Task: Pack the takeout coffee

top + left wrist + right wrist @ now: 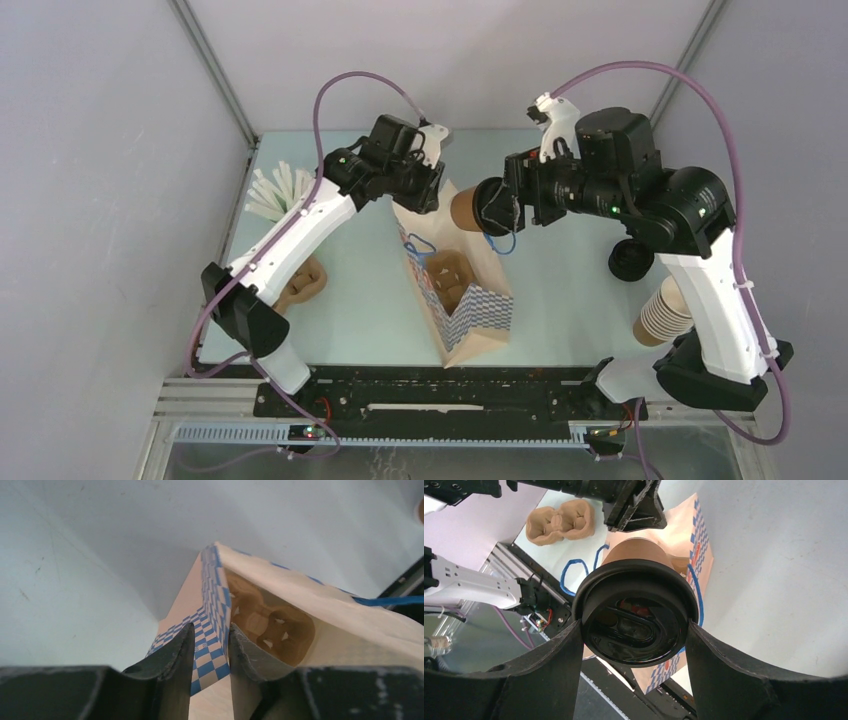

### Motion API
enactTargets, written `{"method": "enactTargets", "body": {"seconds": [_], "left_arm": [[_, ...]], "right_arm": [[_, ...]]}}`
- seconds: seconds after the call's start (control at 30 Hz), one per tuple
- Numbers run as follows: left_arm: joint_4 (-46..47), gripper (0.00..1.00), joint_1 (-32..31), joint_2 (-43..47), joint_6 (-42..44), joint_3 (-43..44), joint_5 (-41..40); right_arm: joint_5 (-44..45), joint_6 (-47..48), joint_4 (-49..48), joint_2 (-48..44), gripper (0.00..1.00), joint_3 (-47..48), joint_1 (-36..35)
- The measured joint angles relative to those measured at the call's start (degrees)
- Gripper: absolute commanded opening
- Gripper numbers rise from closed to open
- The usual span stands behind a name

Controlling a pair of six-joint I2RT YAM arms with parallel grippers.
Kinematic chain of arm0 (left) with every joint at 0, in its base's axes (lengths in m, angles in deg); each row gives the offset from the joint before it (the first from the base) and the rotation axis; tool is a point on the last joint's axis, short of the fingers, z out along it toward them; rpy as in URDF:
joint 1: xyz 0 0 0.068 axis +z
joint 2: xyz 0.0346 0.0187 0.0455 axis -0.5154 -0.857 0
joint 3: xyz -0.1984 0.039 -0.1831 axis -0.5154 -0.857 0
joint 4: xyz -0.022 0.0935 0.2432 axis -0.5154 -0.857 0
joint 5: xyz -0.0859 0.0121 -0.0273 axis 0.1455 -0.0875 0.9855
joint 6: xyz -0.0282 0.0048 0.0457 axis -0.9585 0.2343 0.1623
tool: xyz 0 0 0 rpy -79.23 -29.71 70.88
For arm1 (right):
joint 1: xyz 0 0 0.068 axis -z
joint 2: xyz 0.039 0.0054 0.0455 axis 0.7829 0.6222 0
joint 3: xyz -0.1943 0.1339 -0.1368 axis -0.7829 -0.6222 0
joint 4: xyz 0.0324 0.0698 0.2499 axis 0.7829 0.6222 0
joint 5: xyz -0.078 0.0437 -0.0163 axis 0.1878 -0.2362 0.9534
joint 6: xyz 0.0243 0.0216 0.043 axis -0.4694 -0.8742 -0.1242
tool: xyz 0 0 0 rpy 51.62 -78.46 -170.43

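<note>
- The right tool (497, 211) is clamped across the black lid (636, 617) of the coffee (464, 209). The coffee hangs in the air on its side, base pointing to 9 o'clock. It is above the 12 o'clock end of the bag (482, 312) and not yet inside.
- The left tool (210, 647) is closing on the bag's checkered far edge, to hold the mouth apart.
- The grip appears to sit on the lid rim alone. That smooth plastic could pop off the paper body and drop the cup. Any drink could also leak from the lid while it lies sideways.
- The bag is thin, creased paper with a narrow mouth. A knock from the cup could buckle a wall or pull the edge out of the left tool.
- The pulp tray (447, 281) inside has round sockets. A tilted or off-centre cup would likely catch a ridge and tip.
- The lid is glossy and round, and the cup is matte tan and tapered. The tray is rough fibre, and the bag has blue-and-white checks on its sides.
</note>
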Motion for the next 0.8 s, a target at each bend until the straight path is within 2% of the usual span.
{"method": "enactTargets", "body": {"seconds": [0.13, 0.23, 0.6, 0.8], "left_arm": [[-1.44, 0.06, 0.00, -0.28, -0.15, -0.04, -3.89], [-1.68, 0.00, -0.02, -0.26, -1.20, -0.04, -6.82], [-5.27, 0.00, -0.04, 4.13, -13.70, -2.29, -12.52], [-5.53, 0.00, -0.04, 9.09, -20.92, -8.68, -12.72]], "right_arm": [[-0.90, 0.37, 0.04, 1.40, 0.26, 0.02, -1.33], [-0.46, 1.14, 1.07, 3.39, 0.26, 0.76, -3.61], [7.06, 4.46, 7.13, 14.95, 0.25, 6.99, -10.54], [10.93, 7.10, 8.15, 17.53, 0.24, 6.99, -14.19]]}}
